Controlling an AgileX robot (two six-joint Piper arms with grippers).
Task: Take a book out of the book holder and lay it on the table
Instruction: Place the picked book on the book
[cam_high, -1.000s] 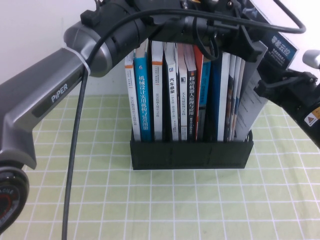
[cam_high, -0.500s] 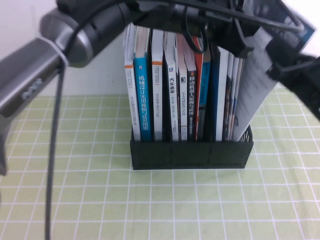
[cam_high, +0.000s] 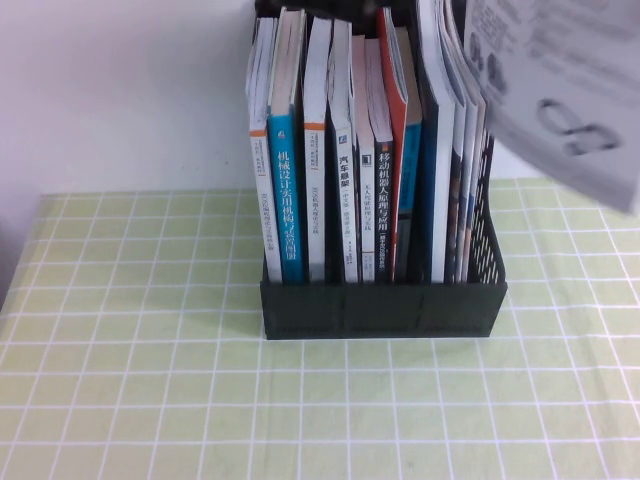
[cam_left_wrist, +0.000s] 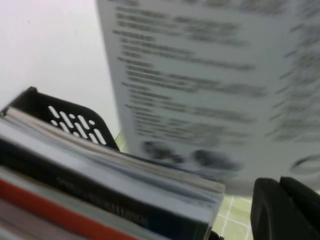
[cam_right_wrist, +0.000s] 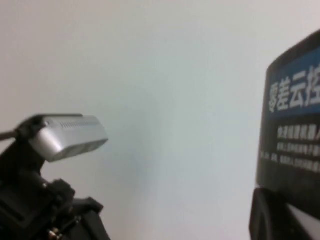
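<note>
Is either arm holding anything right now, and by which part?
The book hangs in the air above and right of the book holder, so it is held. The right gripper sits at its edge; the exact hold is hidden. The left gripper is beside it.

- The book is motion-blurred, cut off by the high view's top and right edges.
- Neither arm shows in the high view.
- The book holder's back wall hides behind the paperbacks.
</note>
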